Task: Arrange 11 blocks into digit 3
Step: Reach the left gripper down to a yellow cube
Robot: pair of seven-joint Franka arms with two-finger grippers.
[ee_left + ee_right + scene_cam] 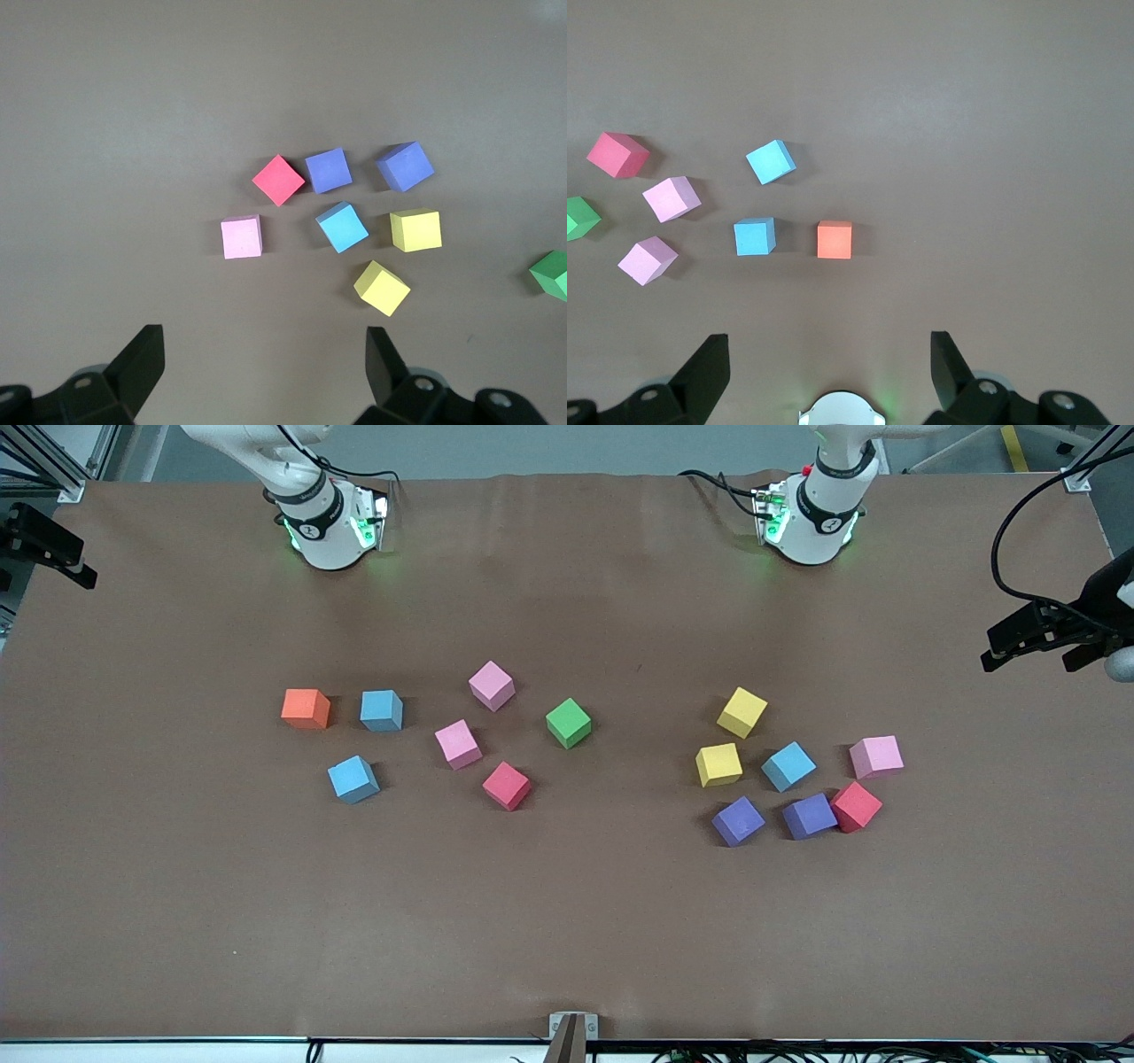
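Your blocks [507,786] lie loose on the bench [567,921] in two scattered clusters, no digit formed; orange cube [306,708] sits toward the right arm's end. Left pincer [266,363] and right pincer [828,367] wait above, both spread wide, empty.

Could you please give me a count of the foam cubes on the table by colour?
pink cubes: 3
light blue cubes: 3
red cubes: 2
yellow cubes: 2
purple cubes: 2
green cube: 1
orange cube: 1
Total: 14
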